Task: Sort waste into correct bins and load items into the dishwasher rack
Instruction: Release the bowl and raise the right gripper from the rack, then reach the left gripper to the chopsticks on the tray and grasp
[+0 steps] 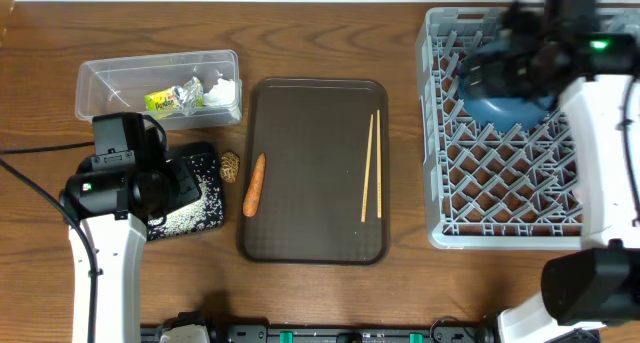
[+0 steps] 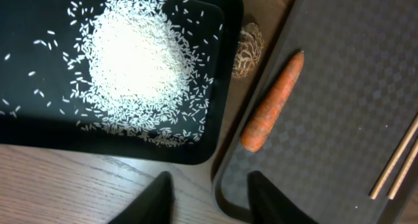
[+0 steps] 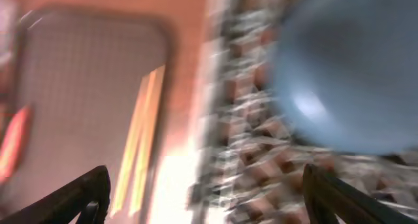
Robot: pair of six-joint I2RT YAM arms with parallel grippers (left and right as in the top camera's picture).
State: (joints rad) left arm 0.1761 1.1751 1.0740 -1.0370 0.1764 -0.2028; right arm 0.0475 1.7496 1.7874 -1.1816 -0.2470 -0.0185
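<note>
Overhead view
- desk (image 1: 330,33): brown wood; everything stands on it.
- clear tub (image 1: 100,78): far left; holds the foil wrapper (image 1: 165,101) and, beside it, the crumpled tissue (image 1: 215,87).
- black tray (image 1: 205,153): just in front of the tub, carrying a heap of loose rice (image 1: 195,205); the left arm (image 1: 105,243) covers its left part.
- nut piece (image 1: 230,165): on the bare desk between the black tray and the brown tray (image 1: 310,133).
- carrot stick (image 1: 254,184): along the brown tray's left edge, tilted.
- chopsticks (image 1: 371,165): side by side, lengthwise on the brown tray's right part.
- rack (image 1: 500,183): far right, grey lattice; the dark blue bowl (image 1: 500,101) sits in its far part, partly under the right arm (image 1: 600,113).

Left wrist view
- left end effector (image 2: 210,201): fingers spread, nothing between them; it hangs above the gap where the black tray's rim meets the brown tray's corner.
- rice: piled in the middle of the black tray, grains scattered around.
- nut piece: wedged on the desk between the two trays, apart from the fingers.
- carrot stick: inside the brown tray's rim, untouched.

Right wrist view
- picture: heavily blurred.
- right end effector (image 3: 209,204): fingers spread wide, empty.
- dark blue bowl: upper right, on the rack lattice, clear of both fingers.
- chopsticks: a pale double streak on the brown tray at left.
</note>
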